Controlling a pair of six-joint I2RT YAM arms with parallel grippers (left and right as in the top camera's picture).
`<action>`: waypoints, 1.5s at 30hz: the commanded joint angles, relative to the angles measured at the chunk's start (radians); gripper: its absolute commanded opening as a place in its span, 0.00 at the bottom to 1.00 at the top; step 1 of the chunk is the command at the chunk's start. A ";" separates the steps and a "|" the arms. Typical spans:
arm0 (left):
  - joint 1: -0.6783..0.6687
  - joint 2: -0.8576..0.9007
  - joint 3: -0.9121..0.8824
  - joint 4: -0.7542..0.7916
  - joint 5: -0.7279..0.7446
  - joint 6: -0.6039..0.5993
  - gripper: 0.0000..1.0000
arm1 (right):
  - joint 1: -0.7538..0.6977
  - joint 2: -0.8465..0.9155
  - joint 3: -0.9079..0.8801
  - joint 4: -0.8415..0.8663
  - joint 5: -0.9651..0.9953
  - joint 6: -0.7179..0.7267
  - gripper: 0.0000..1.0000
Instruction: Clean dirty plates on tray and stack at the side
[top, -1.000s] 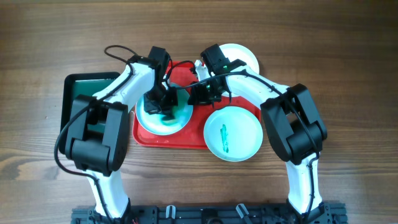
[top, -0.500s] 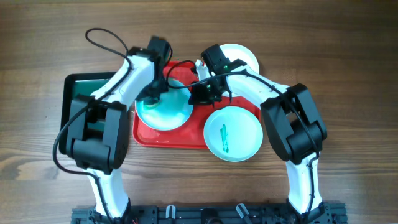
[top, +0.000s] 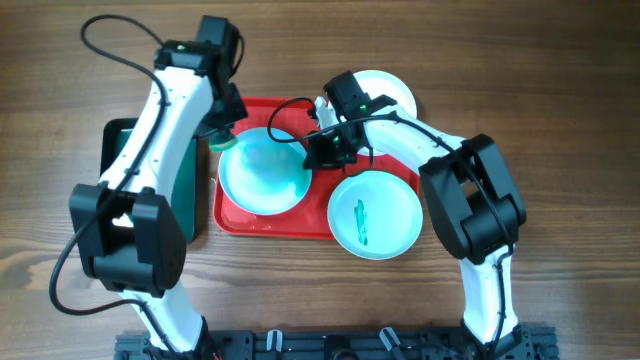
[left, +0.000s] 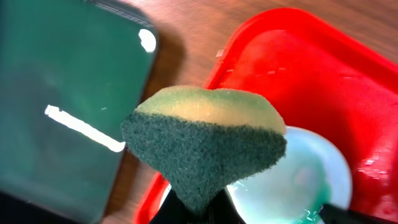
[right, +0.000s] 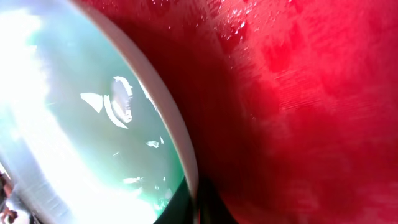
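Desk (top: 560, 80) carries red tray (top: 305, 218) at centre. Wet plate (top: 262, 172), pale green film, lies in the tray's left half. Smeared plate (top: 385, 200) covers its near-right corner. Third plate (top: 395, 90) sits over the far-right corner, half hidden by the right arm. Left pincer (top: 222, 128) is narrow, clamping sponge (left: 205, 143) above the tray's far-left corner. Right pincer (top: 322, 152) nips the wet plate's rim; its fingertips are mostly cut off in the wrist view.

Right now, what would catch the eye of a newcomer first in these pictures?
The red tray in the middle, with a green-tinted plate on it. Near its far left corner the left end effector holds a green sponge. A streaked plate overlaps the tray's right end.
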 joint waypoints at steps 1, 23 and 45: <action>0.050 -0.021 0.018 -0.029 0.005 0.029 0.04 | 0.046 0.033 -0.003 -0.021 0.071 0.023 0.23; 0.246 -0.020 0.018 -0.035 0.209 0.130 0.04 | 0.174 -0.355 0.030 -0.214 0.943 0.029 0.04; 0.257 -0.020 0.017 -0.027 0.356 0.137 0.04 | 0.504 -0.360 0.030 -0.108 1.960 -0.187 0.04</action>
